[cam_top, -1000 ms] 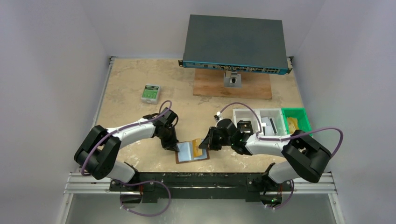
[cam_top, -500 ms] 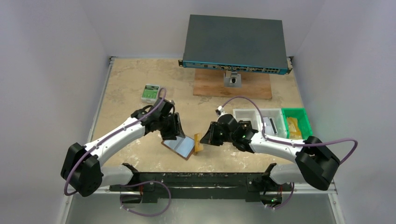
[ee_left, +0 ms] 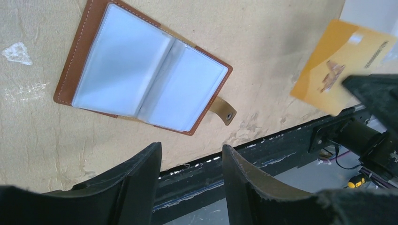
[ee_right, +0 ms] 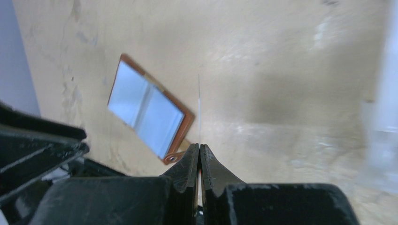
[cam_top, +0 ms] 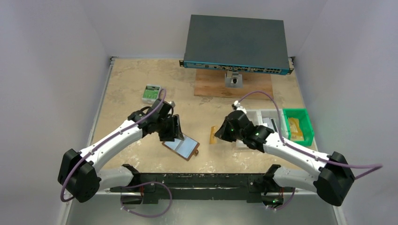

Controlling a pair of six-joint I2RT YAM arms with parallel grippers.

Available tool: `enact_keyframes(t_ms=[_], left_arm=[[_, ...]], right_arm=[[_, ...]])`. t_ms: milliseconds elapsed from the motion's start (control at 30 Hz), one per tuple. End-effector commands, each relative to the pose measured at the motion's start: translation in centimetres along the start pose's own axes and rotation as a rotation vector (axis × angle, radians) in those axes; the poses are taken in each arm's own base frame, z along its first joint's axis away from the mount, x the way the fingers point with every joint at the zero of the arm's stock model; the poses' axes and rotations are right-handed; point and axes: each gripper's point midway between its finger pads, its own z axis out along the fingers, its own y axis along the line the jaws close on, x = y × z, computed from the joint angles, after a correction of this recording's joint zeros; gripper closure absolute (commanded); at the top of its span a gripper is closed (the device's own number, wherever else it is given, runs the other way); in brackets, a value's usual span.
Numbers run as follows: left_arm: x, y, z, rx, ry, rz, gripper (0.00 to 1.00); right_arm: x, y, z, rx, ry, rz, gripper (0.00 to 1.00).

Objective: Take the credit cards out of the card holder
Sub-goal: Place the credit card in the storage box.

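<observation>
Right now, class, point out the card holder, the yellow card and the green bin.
card holder (ee_left: pixel 155 77), left wrist view, centre fold.
yellow card (ee_left: pixel 339 62), left wrist view, middle of its face.
green bin (cam_top: pixel 294 111), top view, far rim.

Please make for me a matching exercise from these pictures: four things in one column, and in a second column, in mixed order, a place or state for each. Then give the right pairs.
1. card holder
2. yellow card
3. left pincer
4. green-and-white box

A. clamped in the shut right pincer
B. open, holding nothing
C. apart from the rest, toward the far left of the table
D. lying open, inner pockets up

Pairs: 1-D, 2-A, 3-B, 4-C
</observation>
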Motion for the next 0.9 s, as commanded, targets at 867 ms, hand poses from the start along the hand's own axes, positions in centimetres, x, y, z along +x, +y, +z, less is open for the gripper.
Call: enact_keyframes(t_ms=[867], left_arm=[[0.9, -1.7, -1.3, 0.1, 0.054, 0.128, 0.51]], right_arm=[[-20.1, -27.3, -20.3, 1.167, -0.555, 0.37, 1.0]])
